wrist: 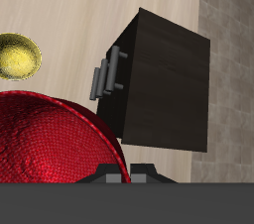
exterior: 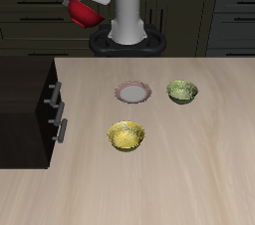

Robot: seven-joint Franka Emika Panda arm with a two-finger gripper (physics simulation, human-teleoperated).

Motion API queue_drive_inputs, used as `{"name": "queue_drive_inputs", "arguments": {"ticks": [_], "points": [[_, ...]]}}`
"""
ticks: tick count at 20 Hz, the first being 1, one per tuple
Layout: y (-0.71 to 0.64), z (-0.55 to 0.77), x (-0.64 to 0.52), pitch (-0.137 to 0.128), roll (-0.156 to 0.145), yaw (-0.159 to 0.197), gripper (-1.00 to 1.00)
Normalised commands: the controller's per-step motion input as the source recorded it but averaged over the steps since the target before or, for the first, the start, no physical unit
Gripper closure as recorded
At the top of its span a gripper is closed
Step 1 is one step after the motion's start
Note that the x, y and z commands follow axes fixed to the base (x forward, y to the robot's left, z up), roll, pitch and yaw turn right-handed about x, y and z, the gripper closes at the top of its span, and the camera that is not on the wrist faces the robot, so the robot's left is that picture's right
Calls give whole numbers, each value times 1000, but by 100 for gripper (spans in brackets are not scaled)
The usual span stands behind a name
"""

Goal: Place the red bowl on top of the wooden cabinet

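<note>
Red glossy bowl (exterior: 84,13) clamped in the two-finger gripper (exterior: 88,8), raised high above the table's back edge, off the dark brown boxy wooden cabinet (exterior: 27,110). Arm tilted toward it. On the light wooden table (exterior: 199,159): yellow bowl (exterior: 127,135), olive-green bowl (exterior: 182,92), white plate (exterior: 132,92).

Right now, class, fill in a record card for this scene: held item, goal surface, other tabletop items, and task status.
held item: red bowl, carried high by the gripper
goal surface: wooden cabinet top, bare
other items: plate, olive-green bowl, yellow bowl, all on the table
status: bowl not yet set on cabinet
</note>
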Motion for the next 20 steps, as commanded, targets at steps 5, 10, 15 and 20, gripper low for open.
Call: {"name": "queue_drive_inputs", "arguments": {"ticks": [5,10,15,20], "points": [[-222,-27,-96,6,-41,1,100],[-218,49,-149,-2,-50,-7,100],[-134,195,-46,-35,-26,-14,100],[44,115,4,-48,-25,18,100]]}}
